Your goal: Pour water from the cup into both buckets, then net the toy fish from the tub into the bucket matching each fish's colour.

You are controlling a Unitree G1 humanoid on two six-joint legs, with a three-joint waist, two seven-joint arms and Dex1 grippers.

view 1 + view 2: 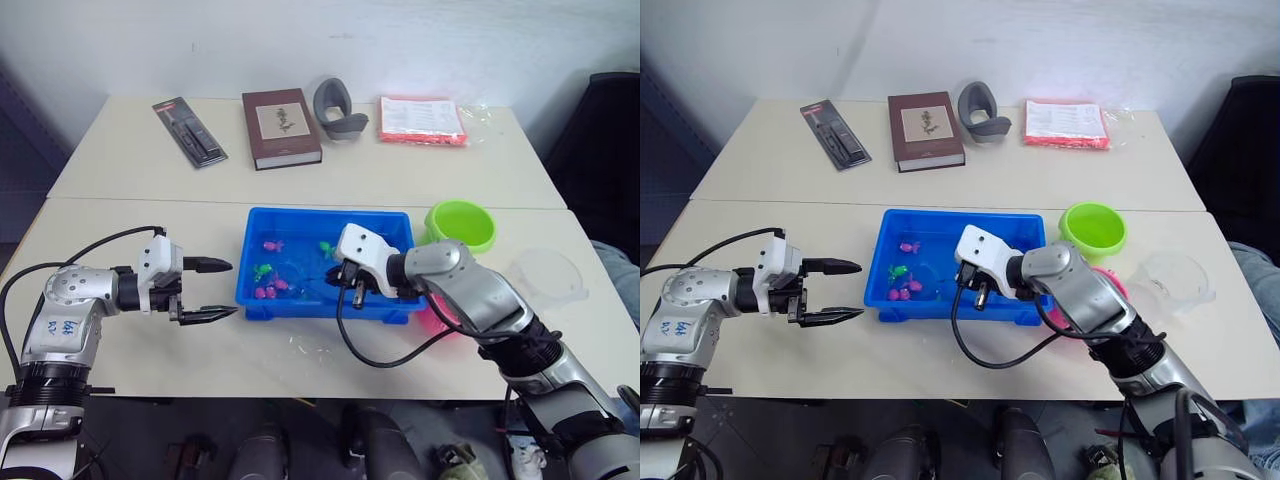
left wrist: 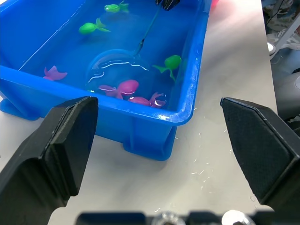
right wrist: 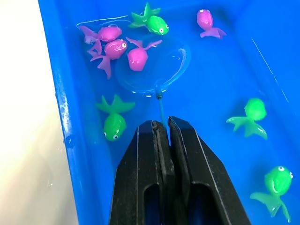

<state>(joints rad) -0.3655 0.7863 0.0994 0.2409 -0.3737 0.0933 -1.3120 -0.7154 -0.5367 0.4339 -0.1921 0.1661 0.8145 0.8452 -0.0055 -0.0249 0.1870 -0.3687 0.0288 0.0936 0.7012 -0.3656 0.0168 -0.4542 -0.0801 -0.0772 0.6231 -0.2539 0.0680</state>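
Right wrist view has the net (image 3: 151, 70) lying under the water in the tub (image 3: 56, 93), its hoop around one magenta fish (image 3: 137, 56), with two more magenta fish (image 3: 108, 33) just outside the rim and a green one (image 3: 114, 124) nearer my fingers. My right gripper (image 3: 166, 136) is clenched on the thin handle, pads pressed together over it. So the netting step is in hand; I judge the pouring done, since the cup (image 1: 1172, 278) stands at the right of the table beyond the buckets.

Head views put the tub in the middle of the near table, the green bucket (image 1: 460, 225) at its far right corner and the pink bucket (image 1: 440, 318) mostly hidden behind my right forearm. My left gripper (image 1: 205, 290) hangs released, fingers spread, just left of the tub and holding nothing.

Next, I think, I must lift the hoop level so the magenta fish stays in the mesh, then carry it right to the pink bucket.
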